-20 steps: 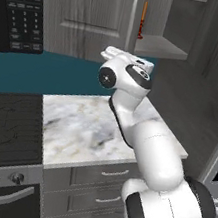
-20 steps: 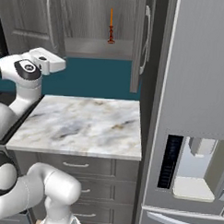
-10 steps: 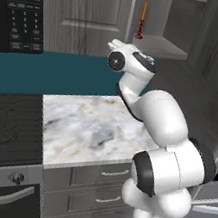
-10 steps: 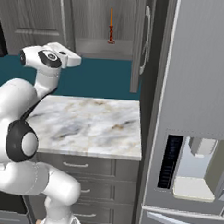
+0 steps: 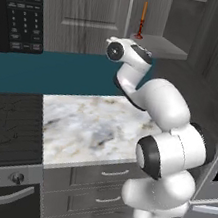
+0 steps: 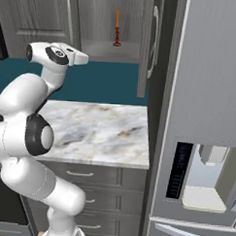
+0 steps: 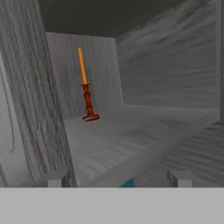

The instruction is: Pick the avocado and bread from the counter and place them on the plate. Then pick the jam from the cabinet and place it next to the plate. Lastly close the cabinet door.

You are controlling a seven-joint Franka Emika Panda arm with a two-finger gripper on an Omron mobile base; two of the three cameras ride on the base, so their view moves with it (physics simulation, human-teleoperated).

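No lettering is legible anywhere except some digits; the microwave keypad point(image 5: 22, 12), left of the claw, carries readable digits, with smaller marks too blurred to read.

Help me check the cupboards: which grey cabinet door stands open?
The cabinet door right of the candlestick, swung out edge-on; the left door sits flush, closed.

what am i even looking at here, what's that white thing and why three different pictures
The white thing is a robot arm in a computer-rendered kitchen. Two pictures come from cameras behind it, left and right. The third comes from a camera on its hand: the two small grey stubs at the bottom are its fingertips, spread apart with nothing between them. It faces an open wall cabinet, whose shelf holds a tall thin red-and-orange candlestick-like thing. Below is a marble counter, beside a black stove and a fridge.
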